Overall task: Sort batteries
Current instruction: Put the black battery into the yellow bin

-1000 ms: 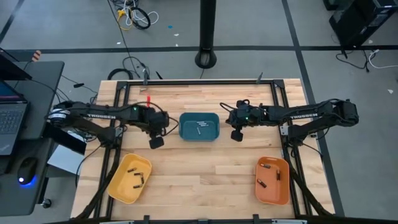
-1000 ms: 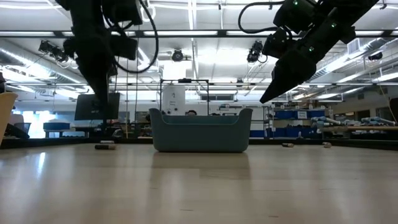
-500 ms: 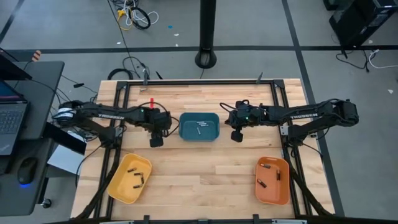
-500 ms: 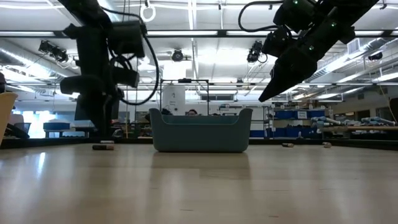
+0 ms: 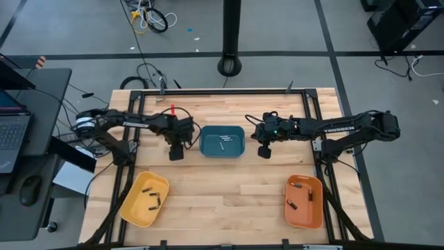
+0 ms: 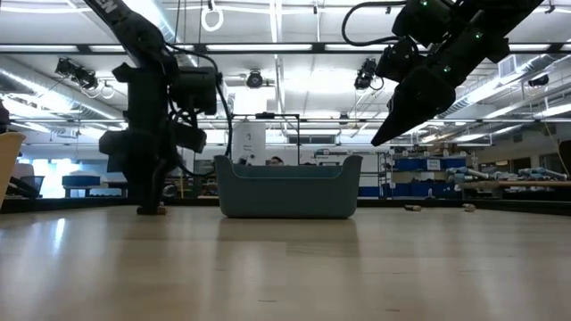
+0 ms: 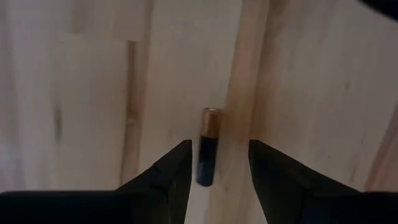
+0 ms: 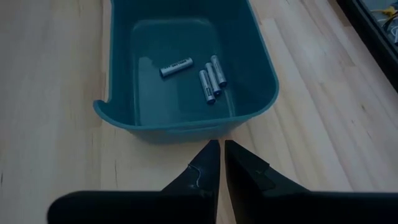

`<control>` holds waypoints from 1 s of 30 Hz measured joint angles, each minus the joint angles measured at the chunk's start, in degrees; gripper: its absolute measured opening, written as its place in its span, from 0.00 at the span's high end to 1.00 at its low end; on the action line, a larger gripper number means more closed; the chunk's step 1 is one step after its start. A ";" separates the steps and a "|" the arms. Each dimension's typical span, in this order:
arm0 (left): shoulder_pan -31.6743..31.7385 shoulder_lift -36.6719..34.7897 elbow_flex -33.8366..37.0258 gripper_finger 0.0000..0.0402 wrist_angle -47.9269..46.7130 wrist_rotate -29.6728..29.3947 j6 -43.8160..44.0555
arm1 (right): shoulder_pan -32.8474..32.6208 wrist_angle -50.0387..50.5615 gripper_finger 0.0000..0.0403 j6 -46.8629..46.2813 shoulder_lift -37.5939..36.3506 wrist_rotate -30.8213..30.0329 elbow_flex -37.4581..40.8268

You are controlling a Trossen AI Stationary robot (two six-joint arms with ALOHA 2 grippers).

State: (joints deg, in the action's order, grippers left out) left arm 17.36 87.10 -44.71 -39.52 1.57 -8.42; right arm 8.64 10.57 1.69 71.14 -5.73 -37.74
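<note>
A battery (image 7: pixel 208 148), black with a copper-toned end, lies flat on the wooden table left of the teal bin (image 5: pixel 222 141). My left gripper (image 7: pixel 219 155) points straight down over it, open, with one finger on either side of its black end; I see no touch. In the low view the left gripper (image 6: pixel 150 201) stands just above the tabletop. My right gripper (image 8: pixel 219 149) hangs shut and holds nothing, slanting down just right of the teal bin (image 8: pixel 186 127). Several silvery batteries (image 8: pixel 208 78) lie on the bin's floor.
A yellow tray (image 5: pixel 144 199) at the near left and an orange tray (image 5: pixel 304 201) at the near right each hold a few batteries. Bare wood lies between them. A black frame (image 5: pixel 222 91) runs along the table's far edge.
My left gripper has come down from well above the table to just over the lone battery, shifting a little toward the teal bin. Its fingers have opened on the way. My right gripper has kept still.
</note>
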 joint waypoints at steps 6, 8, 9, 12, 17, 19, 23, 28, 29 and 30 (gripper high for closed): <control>1.76 3.91 -0.39 0.59 0.11 1.62 -2.89 | 0.00 0.00 0.91 0.00 -0.01 -0.01 0.00; 2.27 5.05 -0.53 0.60 0.32 1.76 -3.20 | 0.00 0.00 0.91 0.00 -0.01 -0.01 0.00; 2.50 5.46 -0.51 0.61 0.54 1.84 -3.21 | 0.00 0.01 0.91 0.00 0.00 -0.01 0.00; 2.88 5.67 -0.46 0.64 1.19 2.19 -3.20 | 0.00 0.05 0.91 0.02 -0.01 -0.01 0.00; 3.01 5.80 -0.44 0.73 1.54 3.36 -4.49 | 0.00 0.04 0.91 0.11 0.01 -0.01 0.00; 3.00 5.84 -0.44 0.76 1.68 3.31 -5.50 | 0.00 0.04 0.91 0.31 -0.01 -0.01 0.00; 3.00 5.86 -0.39 0.79 1.95 3.33 -6.20 | 0.00 0.05 0.92 0.41 -0.01 0.01 0.00; 2.94 5.86 -0.37 0.82 1.83 2.83 -6.20 | 0.00 0.04 0.92 0.46 -0.01 0.01 0.00; 2.94 5.86 -0.43 0.83 1.67 2.78 -6.23 | 0.00 0.04 0.92 0.46 -0.01 0.01 0.00; 2.94 5.91 -0.70 0.85 1.25 2.76 -6.33 | 0.00 0.04 0.92 0.46 0.00 0.01 0.00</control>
State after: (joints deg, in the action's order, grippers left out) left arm 20.29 93.01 -45.41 -38.27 4.34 -14.74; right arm 8.64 10.61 2.15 71.15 -5.72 -37.74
